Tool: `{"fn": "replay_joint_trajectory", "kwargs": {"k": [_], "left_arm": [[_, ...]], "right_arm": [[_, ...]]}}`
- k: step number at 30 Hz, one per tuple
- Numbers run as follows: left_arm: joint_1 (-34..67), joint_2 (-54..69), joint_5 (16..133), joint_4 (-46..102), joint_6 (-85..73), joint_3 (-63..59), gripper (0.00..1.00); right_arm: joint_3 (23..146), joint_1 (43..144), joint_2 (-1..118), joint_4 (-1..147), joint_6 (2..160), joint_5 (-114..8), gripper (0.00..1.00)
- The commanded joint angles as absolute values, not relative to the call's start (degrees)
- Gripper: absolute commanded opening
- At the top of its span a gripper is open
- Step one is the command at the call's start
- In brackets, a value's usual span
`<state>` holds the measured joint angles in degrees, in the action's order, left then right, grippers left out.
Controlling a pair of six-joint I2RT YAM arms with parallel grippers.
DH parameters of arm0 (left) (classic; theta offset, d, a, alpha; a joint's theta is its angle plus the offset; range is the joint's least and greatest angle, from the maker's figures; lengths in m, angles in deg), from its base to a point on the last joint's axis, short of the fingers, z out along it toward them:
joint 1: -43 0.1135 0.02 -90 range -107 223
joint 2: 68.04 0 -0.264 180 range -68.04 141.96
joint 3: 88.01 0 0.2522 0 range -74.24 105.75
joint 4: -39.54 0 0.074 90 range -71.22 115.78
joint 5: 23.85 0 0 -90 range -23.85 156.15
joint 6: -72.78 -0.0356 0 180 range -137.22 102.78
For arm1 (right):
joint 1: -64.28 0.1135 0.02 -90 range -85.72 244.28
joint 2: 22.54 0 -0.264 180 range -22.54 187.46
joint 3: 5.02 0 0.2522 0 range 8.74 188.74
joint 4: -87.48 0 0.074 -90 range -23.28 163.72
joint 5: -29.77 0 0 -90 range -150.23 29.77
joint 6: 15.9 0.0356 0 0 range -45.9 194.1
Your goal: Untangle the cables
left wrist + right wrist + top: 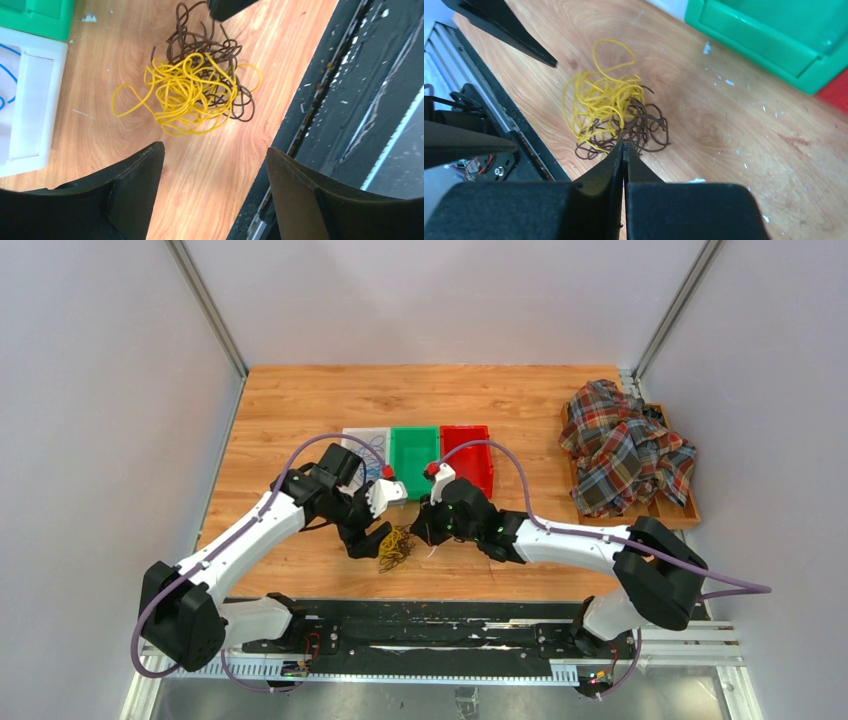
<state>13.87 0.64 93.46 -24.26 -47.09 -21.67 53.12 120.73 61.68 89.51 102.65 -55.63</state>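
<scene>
Two tangled cables (610, 102), just before right claw (624, 146)

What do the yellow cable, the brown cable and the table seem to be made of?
The yellow cable looks like plastic-coated wire, smooth and slightly glossy; it holds springy loops. The brown cable seems the same, only darker and duller. The table shows grain lines: wood or wood-look laminate, I cannot tell which.

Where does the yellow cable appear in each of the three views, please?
Top external: the yellow cable lies just below centre.
Left wrist: upper centre, tangled with the brown cable.
Right wrist: left of centre.
Shared landmark: the green bin, seen in all three.
</scene>
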Motion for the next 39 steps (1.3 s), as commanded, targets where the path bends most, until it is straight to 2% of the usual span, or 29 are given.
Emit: {"fn": "replay_joint_trajectory", "kwargs": {"k": [1,9,16,20,23,31,39], "left_arm": [[13.47,-0.94,90.05,-22.09,-51.8,-22.46,0.77],[13.7,1.8,87.56,-13.03,-43.14,-24.23,0.63],[13.82,5.34,89.39,-11.0,-32.57,-24.34,0.45],[13.82,4.68,89.03,-10.31,-34.87,-24.52,0.22],[13.81,3.28,91.15,-12.51,-35.81,-21.86,0.02],[13.73,0.33,100.05,-20.02,-34.72,-15.54,0.01],[13.73,-1.46,102.83,-23.8,-33.82,-13.11,0.01]], "right_arm": [[51.3,120.02,60.69,87.92,104.32,-59.07,0.01],[50.19,120.01,56.75,85.14,103.76,-61.09,0.01],[48.53,120.0,53.01,84.09,102.85,-61.74,0.11],[48.88,120.0,52.4,84.07,102.37,-61.44,0.3],[49.43,120.01,52.47,85.45,101.65,-59.6,0.4],[47.1,121.61,51.91,100.88,95.93,-53.7,0.47],[52.24,124.51,55.15,99.37,90.83,-54.98,0.49]]}}
